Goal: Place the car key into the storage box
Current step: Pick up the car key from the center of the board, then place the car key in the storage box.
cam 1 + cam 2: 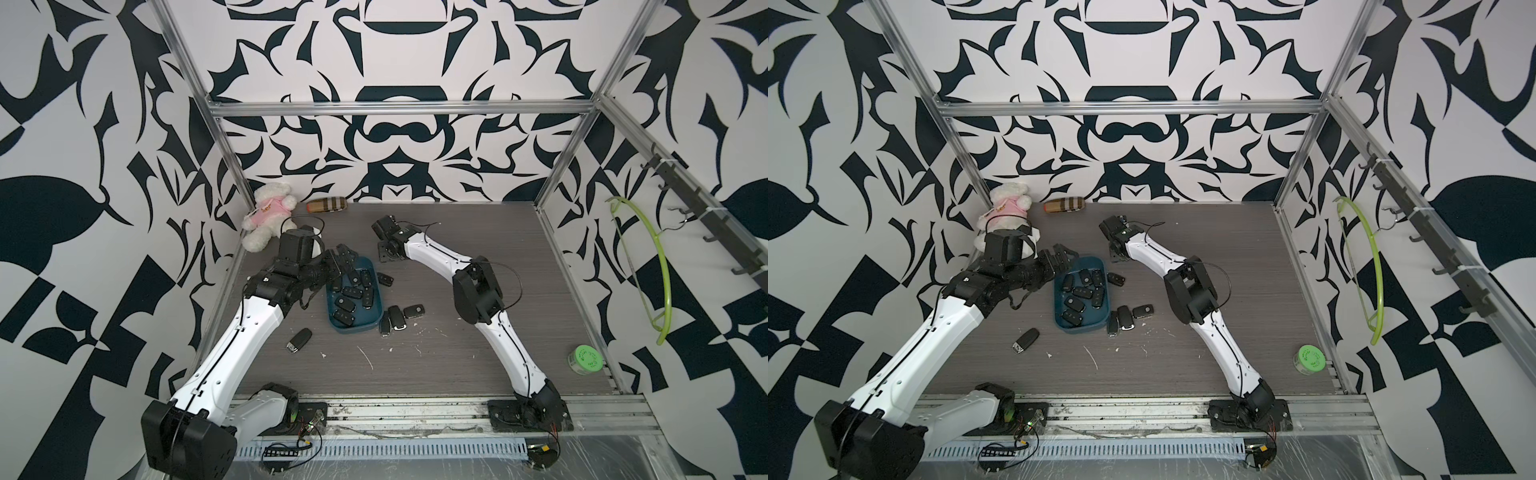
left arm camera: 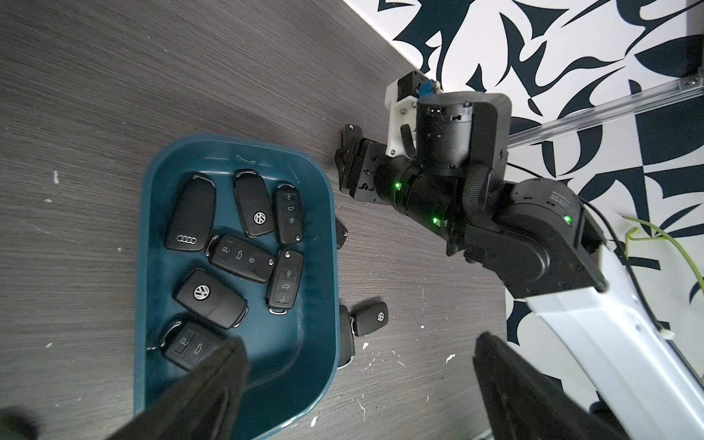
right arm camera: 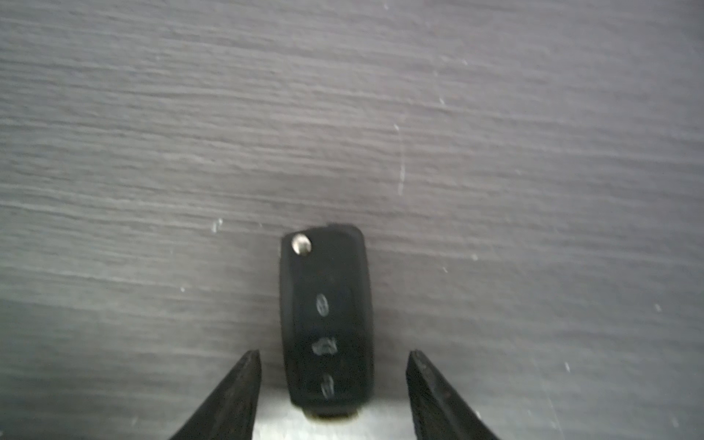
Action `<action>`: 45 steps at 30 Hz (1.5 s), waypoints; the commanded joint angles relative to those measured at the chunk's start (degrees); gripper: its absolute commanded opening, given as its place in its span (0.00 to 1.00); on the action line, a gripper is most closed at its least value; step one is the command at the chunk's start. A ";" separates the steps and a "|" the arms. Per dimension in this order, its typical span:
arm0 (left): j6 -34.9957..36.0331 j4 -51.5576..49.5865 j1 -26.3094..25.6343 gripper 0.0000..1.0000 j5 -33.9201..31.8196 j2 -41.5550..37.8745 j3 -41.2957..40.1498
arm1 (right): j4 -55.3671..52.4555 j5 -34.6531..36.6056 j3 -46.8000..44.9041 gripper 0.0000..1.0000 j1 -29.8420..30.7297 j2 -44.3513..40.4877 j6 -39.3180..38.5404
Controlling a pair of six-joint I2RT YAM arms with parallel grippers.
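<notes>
The right pincer [image 3: 333, 354] is straddling the car key [image 3: 327, 324] lying on the worktop [image 3: 495, 152], jaws released, gaps both sides. Key is sitting outside the storage box [image 2: 282, 343], about 1 o'clock from it. The left pincer [image 2: 360, 340] is hovering spread wide over the box's 11 o'clock corner.

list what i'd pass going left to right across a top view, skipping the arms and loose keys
teddy bear → blue storage box → green tub → green hanger; the plaid pouch overlaps the box sideways, so left out
</notes>
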 commanded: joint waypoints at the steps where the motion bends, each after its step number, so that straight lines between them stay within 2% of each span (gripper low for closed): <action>1: 0.90 0.30 0.20 0.99 0.06 0.79 1.83 | -0.69 0.49 4.43 0.60 -0.20 0.98 -1.75; 7: 1.16 0.00 0.18 0.99 -0.32 1.42 2.46 | 0.10 0.49 5.88 0.51 -1.07 2.85 -2.84; 10: 1.04 -0.10 0.19 0.99 -0.39 1.40 2.39 | 0.31 0.65 6.00 0.40 -1.34 3.40 -3.51; 13: 1.07 -0.24 0.19 0.99 -0.43 1.34 2.36 | -0.04 0.73 5.54 0.33 -1.43 2.99 -3.82; 19: 1.03 -0.18 0.15 0.99 -0.25 0.85 1.76 | 0.48 0.53 0.75 0.31 -1.35 -2.35 -3.48; 27: 0.97 0.23 0.24 0.99 -0.05 -0.94 -0.16 | 0.97 0.58 -7.25 0.31 1.16 -13.98 -3.18; 36: 0.59 -0.85 0.23 0.99 -0.79 -4.72 -2.41 | -0.37 0.31 -14.02 0.31 9.00 -23.28 -1.29; 45: -0.39 -5.43 0.24 0.99 -5.14 -12.94 -5.39 | -1.02 -2.11 -16.92 0.31 17.11 -24.41 1.81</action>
